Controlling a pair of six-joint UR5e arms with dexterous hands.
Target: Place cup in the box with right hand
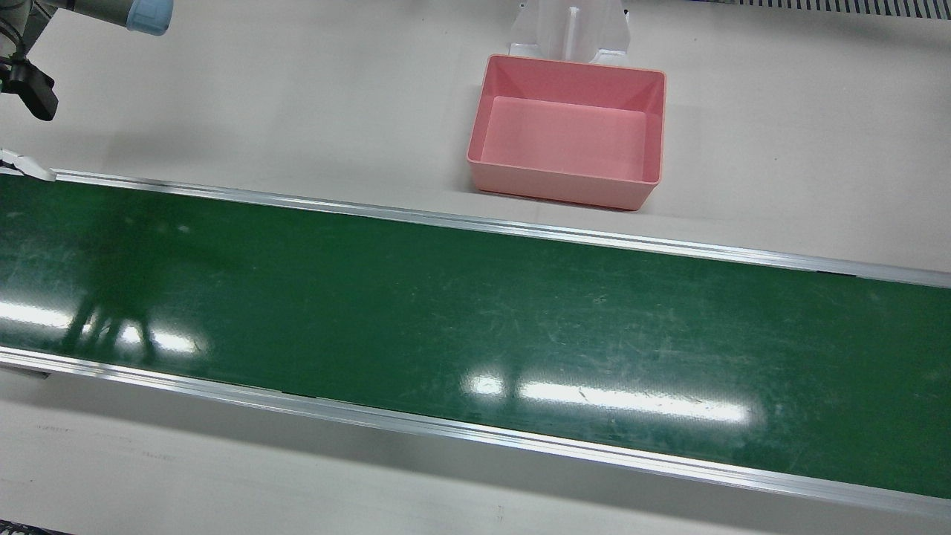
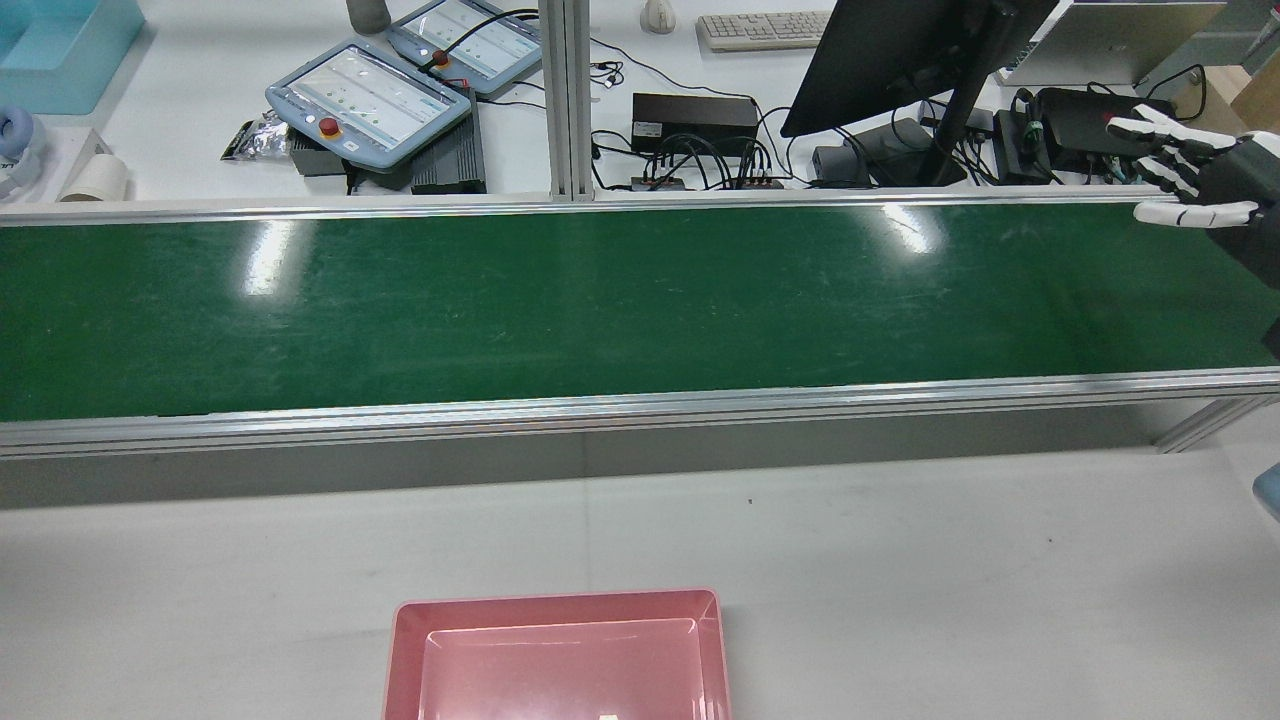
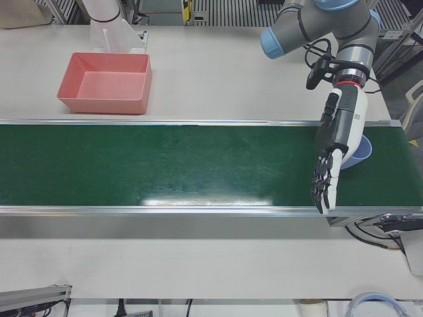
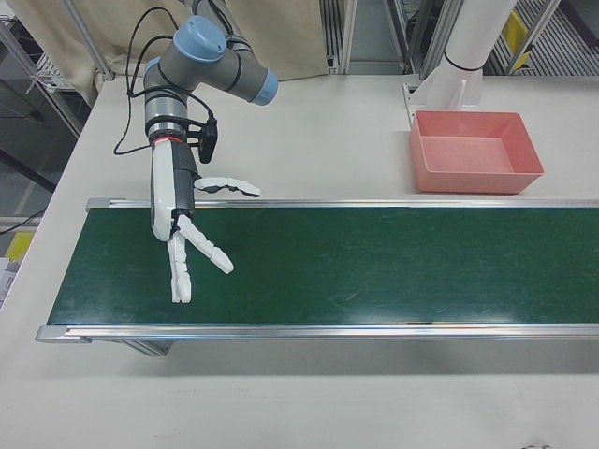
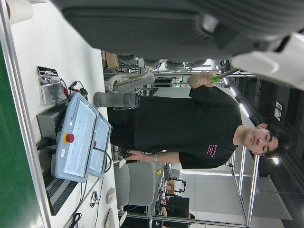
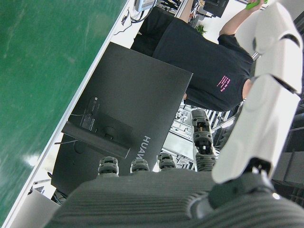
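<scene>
Box sits empty beside the conveyor belt's rail; right hand hovers spread, holding nothing.

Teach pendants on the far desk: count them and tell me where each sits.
2. One teach pendant lies on the desk beyond the green belt, left of the aluminium post. The second lies just behind it, partly overlapped. Others may be out of frame.

The pink box is cut off by the rear view's bottom edge. A blue cup sits mostly hidden behind the left robot hand in the left-front view.
</scene>
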